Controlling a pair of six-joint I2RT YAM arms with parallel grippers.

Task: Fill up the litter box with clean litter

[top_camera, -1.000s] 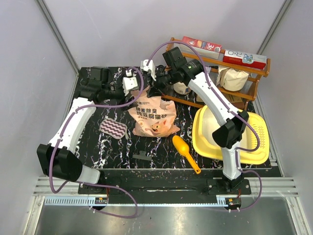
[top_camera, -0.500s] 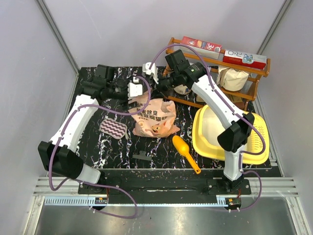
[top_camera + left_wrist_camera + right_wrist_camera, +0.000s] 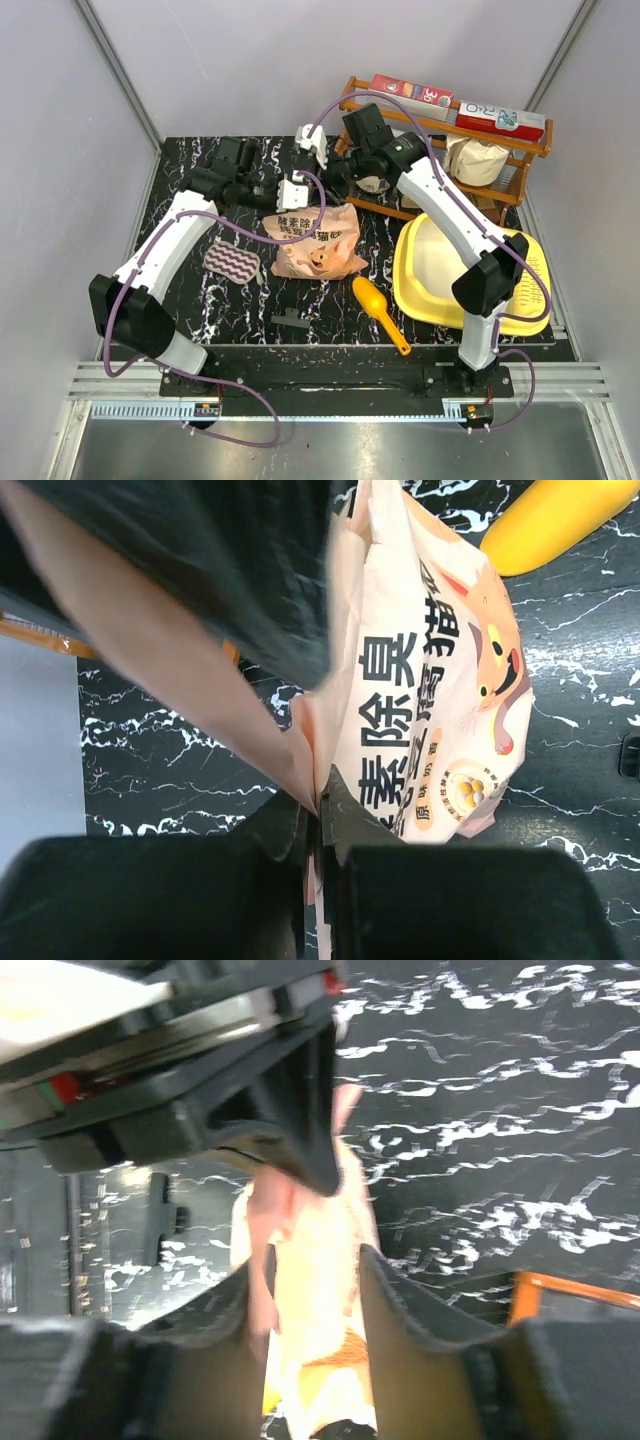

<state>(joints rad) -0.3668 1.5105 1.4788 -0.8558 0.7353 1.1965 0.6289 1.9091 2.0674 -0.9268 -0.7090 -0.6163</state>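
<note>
Table: I am working over a black slab veined in white like marble.
Middle: the litter bag is resting its lower end on the slab, peach-orange, its print facing up.
Right: the litter box is lying flat, yellow, close to my right-hand edge.
Between them: a yellow-orange scoop is lying with its handle pointing toward the near edge.
Left: a wavy-striped pad is lying flat, apart from the bag.
Near edge: a small dark piece is lying flat; I am not making out what it is.
Back right: a wooden rack is standing behind the litter box.
</note>
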